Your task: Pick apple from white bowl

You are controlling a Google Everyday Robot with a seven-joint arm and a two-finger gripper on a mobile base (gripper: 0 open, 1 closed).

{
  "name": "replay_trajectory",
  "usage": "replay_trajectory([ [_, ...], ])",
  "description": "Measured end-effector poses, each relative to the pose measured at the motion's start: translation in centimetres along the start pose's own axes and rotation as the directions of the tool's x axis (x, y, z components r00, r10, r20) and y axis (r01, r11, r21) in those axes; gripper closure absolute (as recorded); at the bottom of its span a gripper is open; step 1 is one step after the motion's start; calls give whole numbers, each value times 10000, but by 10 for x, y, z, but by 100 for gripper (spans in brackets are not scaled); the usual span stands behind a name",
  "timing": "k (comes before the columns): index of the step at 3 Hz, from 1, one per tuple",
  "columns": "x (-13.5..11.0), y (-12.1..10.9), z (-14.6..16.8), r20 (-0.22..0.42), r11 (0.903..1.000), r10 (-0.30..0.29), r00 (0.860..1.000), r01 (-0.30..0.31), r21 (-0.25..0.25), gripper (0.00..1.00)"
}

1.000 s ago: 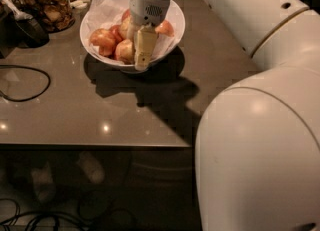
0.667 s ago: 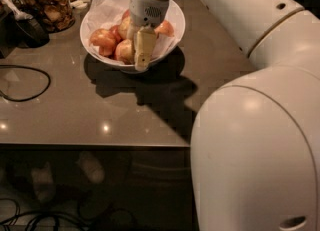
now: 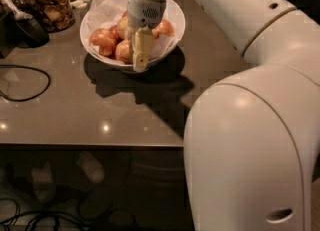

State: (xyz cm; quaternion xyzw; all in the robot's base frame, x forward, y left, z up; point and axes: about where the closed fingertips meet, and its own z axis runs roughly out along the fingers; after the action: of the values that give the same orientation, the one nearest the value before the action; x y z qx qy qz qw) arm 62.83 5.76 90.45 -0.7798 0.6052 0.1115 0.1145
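The white bowl (image 3: pixel 178 14), lined with crinkled white paper, stands at the back of the dark table and holds several apples. A reddish apple (image 3: pixel 123 51) lies at the bowl's front, with other apples to its left (image 3: pixel 102 40) and right (image 3: pixel 165 27). My gripper (image 3: pixel 141 51) reaches down into the bowl from above. Its tip is right beside the front apple's right side and close to the bowl's front rim. The gripper's body hides the middle of the bowl.
A glass jar of brown snacks (image 3: pixel 46 1) stands at the back left, with a dark object (image 3: pixel 27 29) next to it. A black cable (image 3: pixel 30 82) loops on the table's left. The table's front edge (image 3: pixel 100 145) runs across; my large arm housing (image 3: pixel 250 150) fills the right.
The gripper stays in the bowl at almost the same spot. The arm housing in the foreground has shifted slightly to the left.
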Motion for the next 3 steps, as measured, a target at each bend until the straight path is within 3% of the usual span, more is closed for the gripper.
replay_trajectory([
  [1, -2, -1, 1, 11, 10000, -59, 10000, 59, -49, 45],
  [3, -2, -1, 1, 12, 10000, -62, 10000, 62, -52, 91],
])
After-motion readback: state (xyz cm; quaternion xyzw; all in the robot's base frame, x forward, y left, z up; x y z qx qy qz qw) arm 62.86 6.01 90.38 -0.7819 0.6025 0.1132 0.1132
